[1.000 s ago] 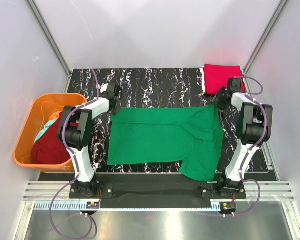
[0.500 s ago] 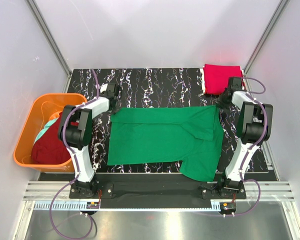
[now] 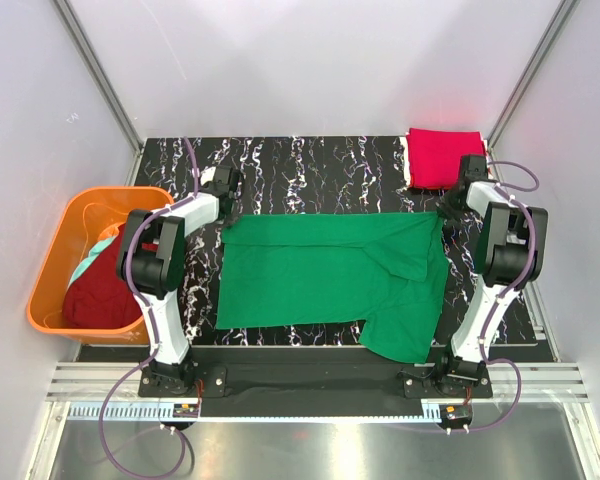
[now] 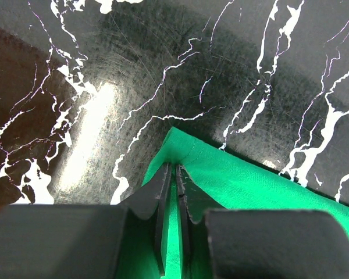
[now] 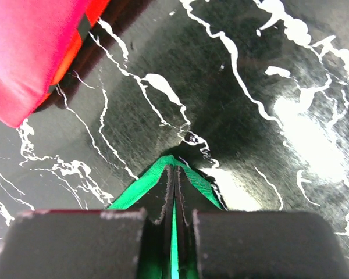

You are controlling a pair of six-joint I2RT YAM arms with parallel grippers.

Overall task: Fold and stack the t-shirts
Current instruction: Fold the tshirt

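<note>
You have the green shirt (image 3: 310, 270) pinched at both far corners. The left gripper (image 4: 175, 170) and right gripper (image 5: 174, 170) are each clamped on its hem, evidently to stretch it flat for folding.

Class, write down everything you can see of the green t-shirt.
The green t-shirt is plain solid green, soft-looking cloth. It lies spread mostly flat on the black marbled table, its right side folded over in wrinkled layers, a flap reaching the near edge. The left gripper pinches its far left corner, the right gripper its far right corner.
</note>
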